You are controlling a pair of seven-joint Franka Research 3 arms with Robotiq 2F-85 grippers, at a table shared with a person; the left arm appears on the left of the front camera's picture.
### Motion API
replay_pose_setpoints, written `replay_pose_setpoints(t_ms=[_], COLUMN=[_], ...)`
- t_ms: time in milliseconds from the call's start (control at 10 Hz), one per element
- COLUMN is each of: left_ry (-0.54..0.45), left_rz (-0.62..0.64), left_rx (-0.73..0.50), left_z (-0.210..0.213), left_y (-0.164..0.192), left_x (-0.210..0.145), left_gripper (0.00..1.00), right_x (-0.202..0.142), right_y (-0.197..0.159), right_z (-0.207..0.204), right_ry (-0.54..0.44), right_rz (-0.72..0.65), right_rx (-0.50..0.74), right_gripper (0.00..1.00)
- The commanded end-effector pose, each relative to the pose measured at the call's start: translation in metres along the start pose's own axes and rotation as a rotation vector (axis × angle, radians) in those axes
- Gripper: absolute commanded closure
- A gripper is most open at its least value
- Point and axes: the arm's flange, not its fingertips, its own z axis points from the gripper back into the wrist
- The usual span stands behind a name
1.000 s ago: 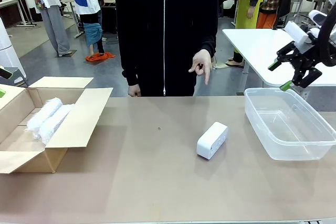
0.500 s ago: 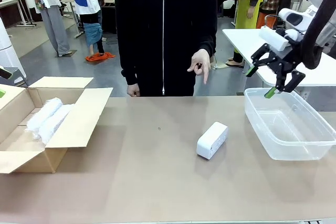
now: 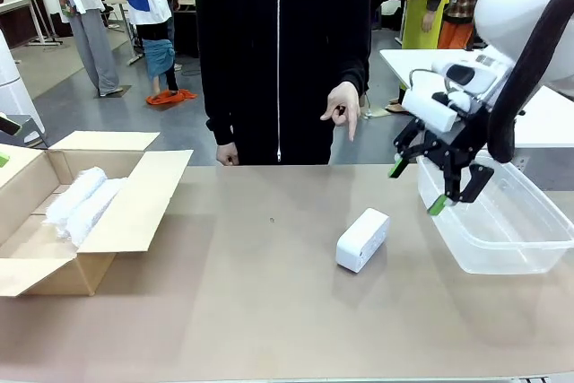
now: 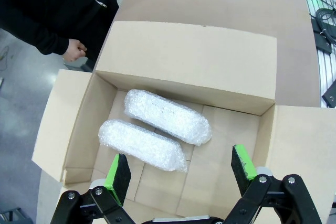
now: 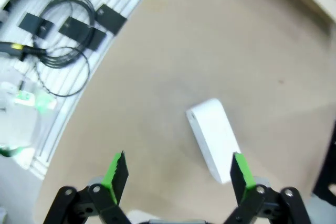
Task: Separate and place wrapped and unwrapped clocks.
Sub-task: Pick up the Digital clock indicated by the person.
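Unwrapped, the smooth white clock [image 3: 363, 239] lies alone on the bare table [image 3: 251, 311], between the cardboard box [image 3: 134, 213] on our left and the clear plastic bin [image 3: 502, 262] on our right. It lies at an angle, one short end toward the person and the bin. The two bubble-wrapped clocks [image 4: 155, 132] sit side by side inside the box, so by our reading this block is the last piece to sort, and the bin is its likely place.

Our right gripper [image 3: 415, 187] hangs above the table near the bin's near corner, well up from the clock, with its green pads spread wide and nothing between them. Seen from that wrist, the clock [image 5: 212, 137] runs slantwise toward one finger, not centred. To do this well we should centre over the middle of the block, turn the wrist so the pads meet its two long flat sides, and come down square; the glossy, rounded shell may slip if pinched near an end.

The person's hand [image 3: 343, 112] points down toward the clock, so we should keep clear of it. Our left gripper [image 4: 181, 171] hovers open over the box, holding nothing.
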Motion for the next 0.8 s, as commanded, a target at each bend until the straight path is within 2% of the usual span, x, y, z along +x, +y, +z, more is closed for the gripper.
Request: replay_pose_setpoints(t_ms=[0,300,500,700], left_ry=[-0.018,-0.018,-0.018,-0.018], left_rz=[-0.01,-0.01,-0.01,-0.01], left_rx=[0.004,0.004,0.004,0.004], left_z=[0.0,0.0,0.0,0.0], left_y=[0.001,0.001,0.001,0.001], left_x=[-0.002,-0.002,-0.002,-0.002], left_gripper=[0.0,0.0,0.0,0.0], right_x=[0.012,0.041,0.044,0.035], right_y=[0.004,0.007,0.01,0.009], right_z=[-0.024,-0.065,-0.087,-0.098], right_ry=[-0.005,-0.005,0.088,0.165], right_rz=[0.021,0.028,-0.072,-0.097], right_rx=[-0.007,-0.051,-0.029,-0.023], right_gripper=[0.0,0.0,0.0,0.0])
